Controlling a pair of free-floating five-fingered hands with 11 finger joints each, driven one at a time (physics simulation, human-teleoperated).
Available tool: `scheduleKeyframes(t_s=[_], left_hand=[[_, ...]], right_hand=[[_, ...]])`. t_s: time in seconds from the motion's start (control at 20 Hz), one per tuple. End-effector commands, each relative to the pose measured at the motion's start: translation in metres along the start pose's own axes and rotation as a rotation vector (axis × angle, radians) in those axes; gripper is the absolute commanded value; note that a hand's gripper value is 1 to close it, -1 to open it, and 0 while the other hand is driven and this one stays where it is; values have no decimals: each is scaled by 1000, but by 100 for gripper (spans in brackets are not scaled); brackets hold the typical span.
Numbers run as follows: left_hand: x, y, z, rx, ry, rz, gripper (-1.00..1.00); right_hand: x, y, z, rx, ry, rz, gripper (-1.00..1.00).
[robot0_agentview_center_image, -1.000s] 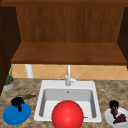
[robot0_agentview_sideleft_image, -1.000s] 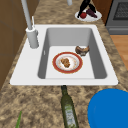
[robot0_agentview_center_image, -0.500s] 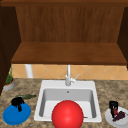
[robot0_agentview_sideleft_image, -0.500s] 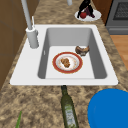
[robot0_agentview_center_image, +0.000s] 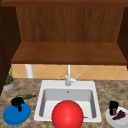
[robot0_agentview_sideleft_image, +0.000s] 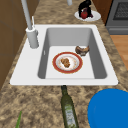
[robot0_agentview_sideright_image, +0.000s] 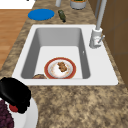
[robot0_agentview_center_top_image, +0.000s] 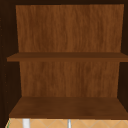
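Since the earlier frames, your right hand (robot0_agentview_center_image: 113, 107) has come down and curled round the red fruit (robot0_agentview_sideleft_image: 84, 14) on the white plate (robot0_agentview_center_image: 109, 118), ready to lift it, while your left hand (robot0_agentview_center_image: 17, 102) hangs, fingers drooping, over the blue plate (robot0_agentview_center_image: 11, 118) on the desk (robot0_agentview_sideleft_image: 45, 105)
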Motion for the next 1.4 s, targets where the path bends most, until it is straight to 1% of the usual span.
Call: scheduleKeyframes(t_s=[0.0, 0.1, 0.2, 0.4, 0.55, 0.85, 1.35], left_hand=[[0, 0, 0, 0, 0, 0, 0], [0, 0, 0, 0, 0, 0, 0], [0, 0, 0, 0, 0, 0, 0], [0, 0, 0, 0, 0, 0, 0], [0, 0, 0, 0, 0, 0, 0], [0, 0, 0, 0, 0, 0, 0], [0, 0, 0, 0, 0, 0, 0]], right_hand=[[-4, 6, 11, -53, 39, -62, 100], [-5, -7, 21, -50, 6, -81, 100], [1, -24, 28, -59, 2, -67, 100], [7, -46, 51, -18, -2, -51, 100], [20, -59, 66, -13, 1, -38, 100], [61, -66, 88, -31, 22, -2, 100], [134, -55, 111, -39, 28, 5, 100]])
